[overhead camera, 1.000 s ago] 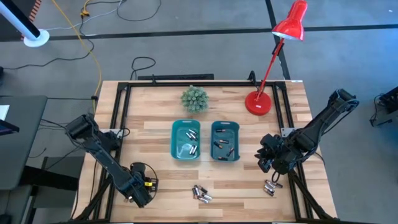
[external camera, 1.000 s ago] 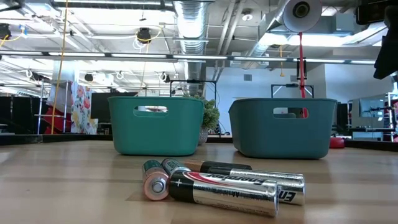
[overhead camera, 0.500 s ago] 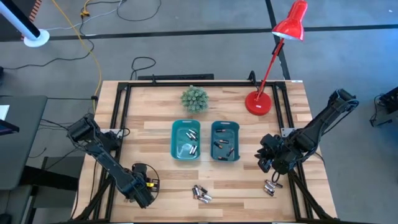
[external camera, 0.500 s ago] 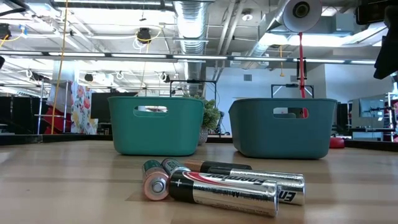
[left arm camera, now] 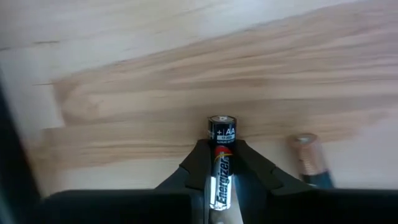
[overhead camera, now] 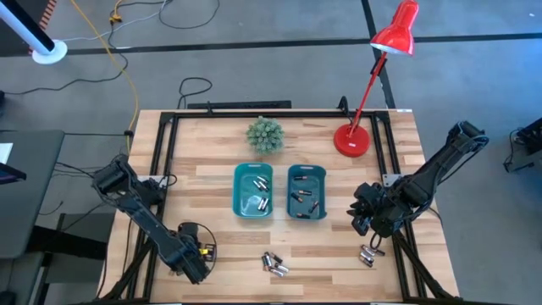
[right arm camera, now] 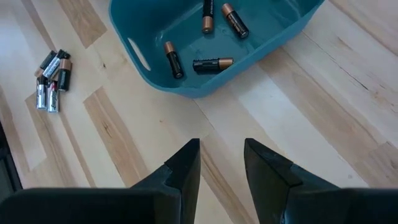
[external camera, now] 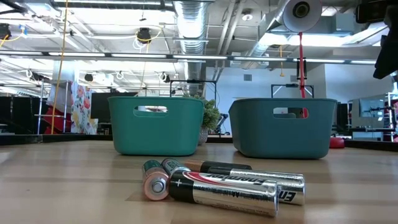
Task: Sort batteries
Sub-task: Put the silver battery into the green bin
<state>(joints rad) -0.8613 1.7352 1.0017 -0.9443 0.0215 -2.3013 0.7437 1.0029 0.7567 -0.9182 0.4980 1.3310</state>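
High view: the left gripper (overhead camera: 193, 254) sits low at the near-left corner of the pale plank worktop (overhead camera: 212, 178); its jaws are hidden under the arm. Two teal bins (overhead camera: 253, 191) hold batteries (overhead camera: 262, 202); loose cells (overhead camera: 274, 264) lie near the front edge.

Low view: printed AA batteries (external camera: 230, 186) lie in front, their ends sharp.

Left wrist view: jaws clamped on an upright AA battery (left arm camera: 221, 165), its base cut off.

Right wrist view: the right gripper (right arm camera: 222, 163) has its jaws parted, holding nothing, beside the bin.
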